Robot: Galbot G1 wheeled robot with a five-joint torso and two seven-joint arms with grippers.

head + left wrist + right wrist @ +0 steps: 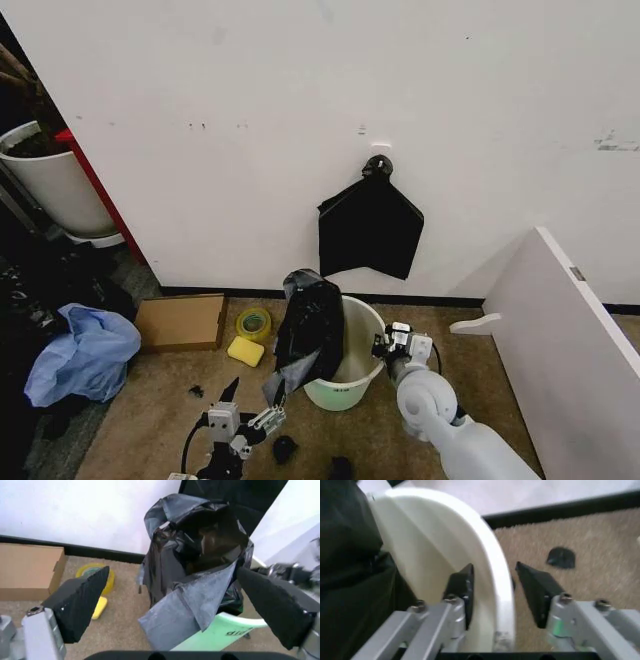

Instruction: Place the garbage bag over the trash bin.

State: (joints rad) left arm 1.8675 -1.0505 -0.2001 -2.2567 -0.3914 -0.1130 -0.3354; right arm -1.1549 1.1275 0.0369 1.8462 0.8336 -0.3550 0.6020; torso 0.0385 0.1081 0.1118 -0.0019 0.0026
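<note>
Left tool: low in the head view, left of centre, above the carpet, just short of the bin. Fingers spread wide, nothing between them; in the left wrist view the garbage bag hangs in the middle of the frame beyond the gap.

Right tool: lower centre of the right wrist view, at the bin's right rim. Fingers parted, one inside the wall, one outside, straddling the rolled rim; whether they touch it cannot be told. In the head view this tool sits right of centre at the bin's edge.

Trash bin: cream-white, upright on the carpet, lower centre of the head view.

Garbage bag, head view: black, crumpled, draped over the bin's left rim, standing up above it, one flap trailing down the outside. Its mouth gapes upward but does not ring the rim.

Further left on the floor: yellow sponge, yellow tape roll, cardboard box.

Far wall, centre: flat black bag bundle hanging under a round knob.
</note>
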